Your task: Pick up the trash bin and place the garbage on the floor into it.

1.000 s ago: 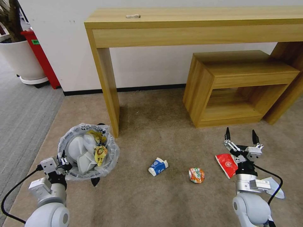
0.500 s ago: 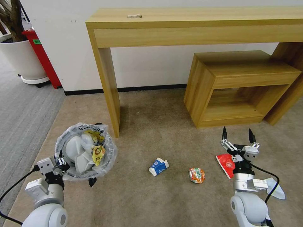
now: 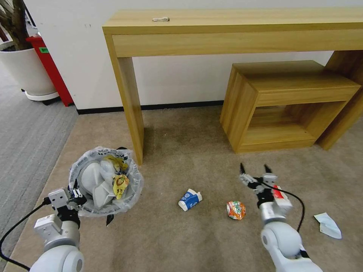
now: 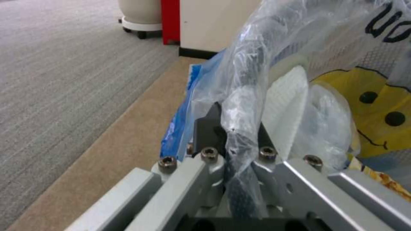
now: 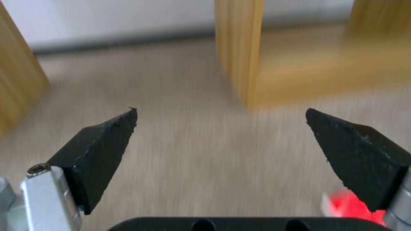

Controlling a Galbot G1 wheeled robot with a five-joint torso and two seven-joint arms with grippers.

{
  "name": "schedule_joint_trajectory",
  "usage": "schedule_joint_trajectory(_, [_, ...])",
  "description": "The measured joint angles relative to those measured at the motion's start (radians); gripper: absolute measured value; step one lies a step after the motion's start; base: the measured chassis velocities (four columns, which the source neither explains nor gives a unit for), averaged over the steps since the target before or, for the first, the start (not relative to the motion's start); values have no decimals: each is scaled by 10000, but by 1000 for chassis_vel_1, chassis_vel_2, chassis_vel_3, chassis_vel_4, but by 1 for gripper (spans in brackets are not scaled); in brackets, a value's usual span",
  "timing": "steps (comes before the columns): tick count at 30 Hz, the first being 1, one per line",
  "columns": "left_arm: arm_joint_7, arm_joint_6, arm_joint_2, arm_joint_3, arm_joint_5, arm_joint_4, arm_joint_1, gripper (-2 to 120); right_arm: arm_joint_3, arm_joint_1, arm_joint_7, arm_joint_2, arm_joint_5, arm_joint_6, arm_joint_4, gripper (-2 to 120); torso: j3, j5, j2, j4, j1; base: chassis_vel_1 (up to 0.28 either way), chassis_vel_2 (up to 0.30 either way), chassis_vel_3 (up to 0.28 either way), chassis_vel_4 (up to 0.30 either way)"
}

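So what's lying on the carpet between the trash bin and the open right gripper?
In the head view, a blue-white carton and a crumpled wrapper lie between the trash bin and the right gripper.

Right wrist camera: my right gripper (image 5: 220, 128) spread wide above the beige short-pile carpet (image 5: 205, 166).

I see the two black wedge-shaped fingertips (image 5: 102, 141) well apart with nothing between them but carpet. A blurred bit of bright red material (image 5: 342, 205) shows just beside the far finger's base. Ahead, a light wooden upright panel (image 5: 237, 48) stands on the carpet, another wooden leg (image 5: 17, 70) at the edge, and a white wall with a dark baseboard (image 5: 128, 38) behind.
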Motion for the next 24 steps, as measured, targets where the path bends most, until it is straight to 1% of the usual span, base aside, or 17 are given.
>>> schedule_joint_trajectory(1, [-6,0,2,-41,0,-21,23,1,-160,151,301,-32,337,-770,-44,100,0,-2,0,0,0,0,0,0,0])
schedule_joint_trajectory(2, [-22,0,2,-90,1,-41,51,1,-327,271,568,-74,665,-1847,-65,100,0,-1,0,1,0,0,0,0,0])
schedule_joint_trajectory(3, [-22,0,2,-90,1,-41,51,1,-327,271,568,-74,665,-1847,-65,100,0,-1,0,1,0,0,0,0,0])
schedule_joint_trajectory(5, [-38,0,-12,-133,0,-68,81,1,-506,358,630,-177,653,-2680,-244,100,0,-3,0,0,-1,0,0,0,0])
schedule_joint_trajectory(7, [-38,0,-43,-133,0,-73,84,1,-616,408,552,-235,485,-2799,-424,100,0,-2,0,-2,-1,0,0,0,0])
schedule_joint_trajectory(9, [-43,1,-124,-82,47,-73,94,1,-792,510,416,-298,310,-3198,-703,100,0,-1,-1,-2,0,0,0,0,0])
schedule_joint_trajectory(12, [-41,1,-192,-15,125,-79,110,1,-906,618,314,-300,160,-3464,-968,100,0,-2,0,-2,0,0,0,0,0])
schedule_joint_trajectory(19, [-56,-16,-256,28,147,-121,141,1,-1104,936,-64,-35,-48,-3380,-1773,100,0,-1,0,-1,0,0,0,0,0])
schedule_joint_trajectory(21, [-59,-47,-263,29,127,-130,165,1,-1181,1005,-253,146,-264,-3266,-2102,92,0,-3,0,-1,-1,0,0,0,0])
schedule_joint_trajectory(22, [-59,-47,-263,29,127,-130,165,1,-1181,1005,-253,146,-264,-3266,-2102,92,0,-3,0,-1,-1,0,0,0,0])
schedule_joint_trajectory(24, [-58,-77,-278,28,114,-125,184,1,-1307,1127,-392,312,-542,-3115,-2549,87,0,-1,0,-2,0,0,0,0,0])
